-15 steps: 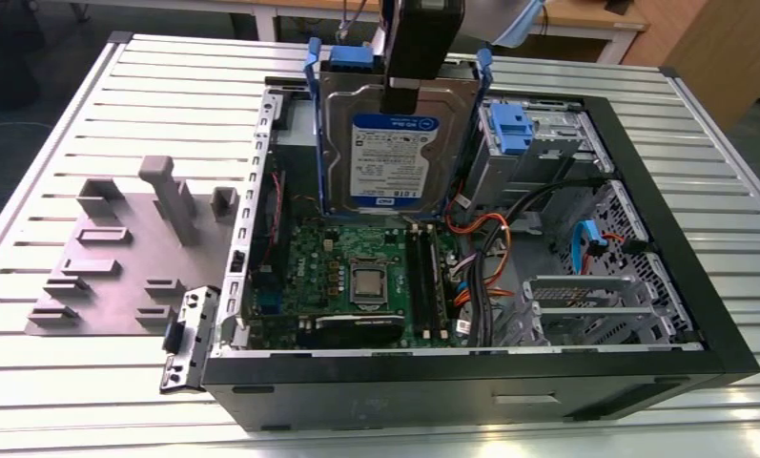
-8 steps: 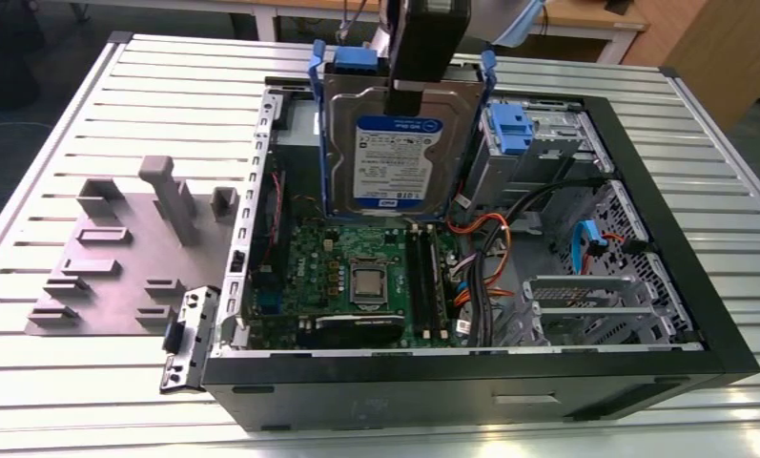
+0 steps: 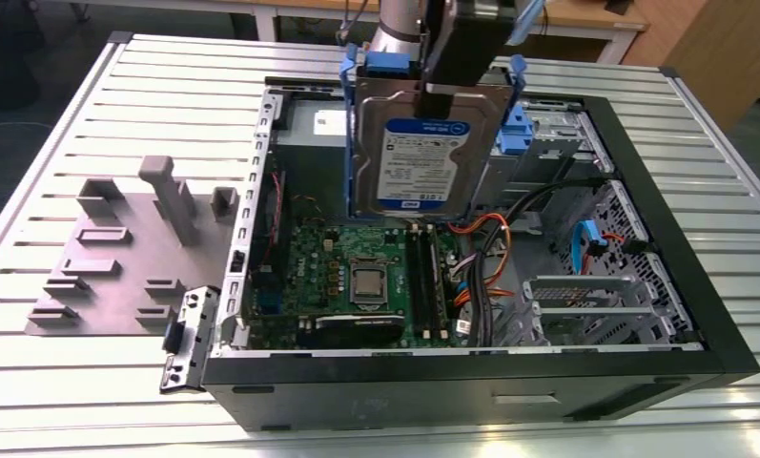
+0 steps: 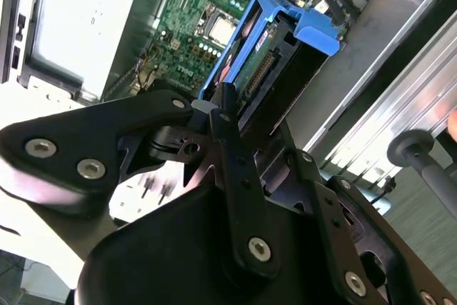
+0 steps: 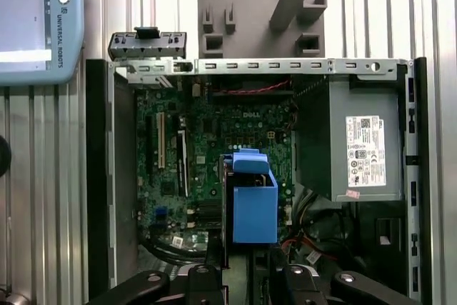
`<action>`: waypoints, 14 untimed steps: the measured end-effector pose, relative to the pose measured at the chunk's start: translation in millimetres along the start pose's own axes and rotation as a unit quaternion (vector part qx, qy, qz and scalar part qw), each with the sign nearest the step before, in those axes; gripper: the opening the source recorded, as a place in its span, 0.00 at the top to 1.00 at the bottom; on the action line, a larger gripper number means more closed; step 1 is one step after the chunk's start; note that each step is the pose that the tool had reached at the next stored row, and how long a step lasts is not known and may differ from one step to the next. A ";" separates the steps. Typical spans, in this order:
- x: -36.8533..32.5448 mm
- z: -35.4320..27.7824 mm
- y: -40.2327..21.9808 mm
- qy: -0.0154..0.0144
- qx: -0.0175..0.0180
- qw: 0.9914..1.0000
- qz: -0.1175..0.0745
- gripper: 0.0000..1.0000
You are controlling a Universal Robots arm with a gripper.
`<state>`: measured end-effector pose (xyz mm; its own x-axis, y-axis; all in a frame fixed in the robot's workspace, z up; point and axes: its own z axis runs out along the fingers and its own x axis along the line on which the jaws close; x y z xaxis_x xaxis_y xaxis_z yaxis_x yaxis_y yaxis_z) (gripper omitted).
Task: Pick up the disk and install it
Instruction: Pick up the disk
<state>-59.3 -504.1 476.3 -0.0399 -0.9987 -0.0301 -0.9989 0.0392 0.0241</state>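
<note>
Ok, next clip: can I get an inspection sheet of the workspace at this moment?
Surface: slatted aluminium table, bearing an open computer case.
Job's things: disk hangs upright above the case's motherboard, label facing the exterior view, not yet seated.
Clutter: grey fixture block at the exterior view's left; metal bracket at the case's corner.
Grippers: gripper shut on the disk's top edge.
Cables: orange and black cables inside the case.
Surroundings: wooden desk behind the table; teach pendant beside the case.

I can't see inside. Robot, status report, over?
Claw shut on silver blue-framed hard drive. Drive upright over green circuit board in open black computer case. Nothing blocking.
</note>
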 end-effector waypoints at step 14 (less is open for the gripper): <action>-2.0 1.3 -53.3 0.000 -0.002 1.000 0.000 0.65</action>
<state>-6.0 -504.1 473.8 -0.0400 -0.9988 -0.0299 -0.9988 0.0392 0.0283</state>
